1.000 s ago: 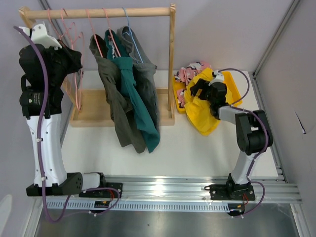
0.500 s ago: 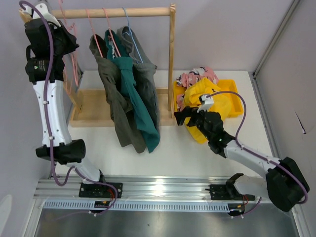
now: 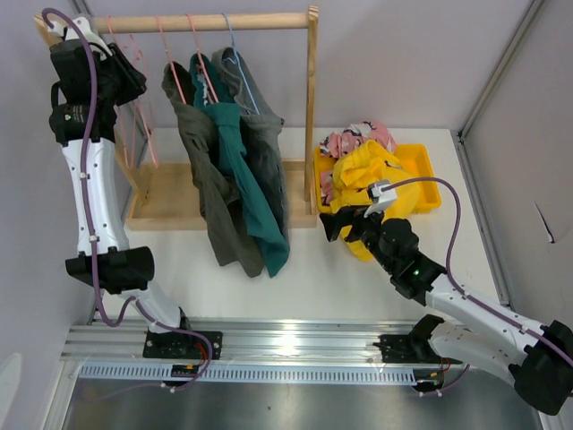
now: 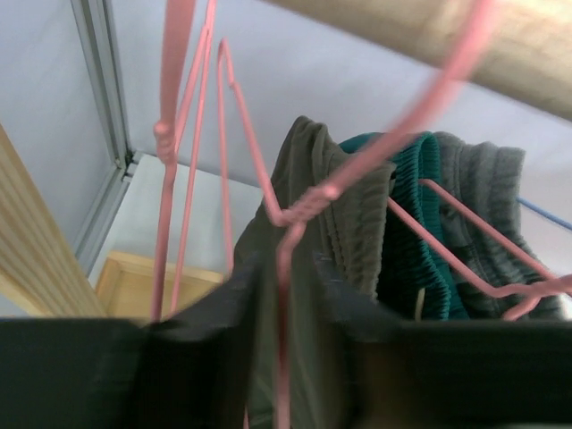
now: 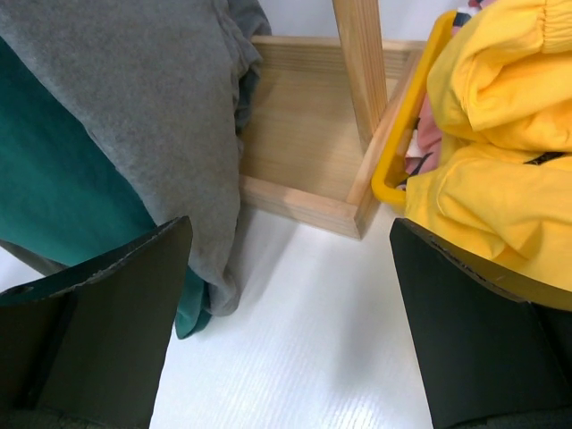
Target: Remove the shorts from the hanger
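So the olive shorts (image 3: pixel 208 179), teal shorts (image 3: pixel 246 188) and grey shorts (image 3: pixel 267 152) are hanging bunched together off the wooden rail (image 3: pixel 179 22), while the yellow shorts (image 3: pixel 363 170) and pink shorts (image 3: pixel 354 139) sit heaped in the yellow bin (image 3: pixel 425 175) on the right of the tabletop (image 3: pixel 313 287). Left pincer (image 4: pixel 286 277) is way up at the far left end of the rail with a pink hanger (image 4: pixel 306 206) wire running between its fingers, but honestly I can't tell if it's actually pinching it. Right pincer (image 5: pixel 290 250) is spread wide with nothing in it, well above the tabletop between the rack's base (image 3: pixel 166 202) and the bin.
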`<action>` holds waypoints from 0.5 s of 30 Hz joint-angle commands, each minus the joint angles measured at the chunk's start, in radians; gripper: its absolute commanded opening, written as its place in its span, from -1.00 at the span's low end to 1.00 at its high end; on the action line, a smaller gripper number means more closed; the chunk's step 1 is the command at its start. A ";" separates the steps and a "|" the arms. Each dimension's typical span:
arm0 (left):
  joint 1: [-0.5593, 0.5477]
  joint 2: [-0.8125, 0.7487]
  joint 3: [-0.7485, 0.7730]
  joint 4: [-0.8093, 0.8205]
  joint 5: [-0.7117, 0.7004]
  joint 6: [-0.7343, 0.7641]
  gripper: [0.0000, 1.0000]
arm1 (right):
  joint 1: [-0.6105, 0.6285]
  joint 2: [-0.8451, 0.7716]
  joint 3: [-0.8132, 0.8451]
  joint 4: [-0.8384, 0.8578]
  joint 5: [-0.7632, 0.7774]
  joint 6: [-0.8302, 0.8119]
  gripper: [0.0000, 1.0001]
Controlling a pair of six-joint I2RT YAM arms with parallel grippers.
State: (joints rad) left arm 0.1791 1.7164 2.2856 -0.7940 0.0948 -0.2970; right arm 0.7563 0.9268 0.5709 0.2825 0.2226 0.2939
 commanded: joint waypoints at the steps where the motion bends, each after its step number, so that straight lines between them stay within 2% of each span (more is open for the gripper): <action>1: 0.011 -0.063 -0.017 0.036 0.023 -0.010 -0.13 | 0.009 -0.039 -0.003 -0.048 0.037 -0.015 0.99; 10: 0.014 -0.109 -0.054 0.029 0.026 -0.016 -0.09 | 0.017 -0.158 -0.028 -0.134 0.055 -0.006 0.99; 12: 0.014 -0.126 -0.051 0.018 0.029 -0.022 0.02 | 0.021 -0.178 -0.028 -0.157 0.063 -0.006 0.98; 15: 0.014 -0.173 -0.049 0.012 0.057 -0.034 0.07 | 0.025 -0.210 -0.036 -0.173 0.069 -0.002 0.99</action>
State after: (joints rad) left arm 0.1841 1.6287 2.2322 -0.7967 0.1139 -0.3115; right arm 0.7723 0.7479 0.5396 0.1310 0.2634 0.2943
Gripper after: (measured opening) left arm 0.532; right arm 0.993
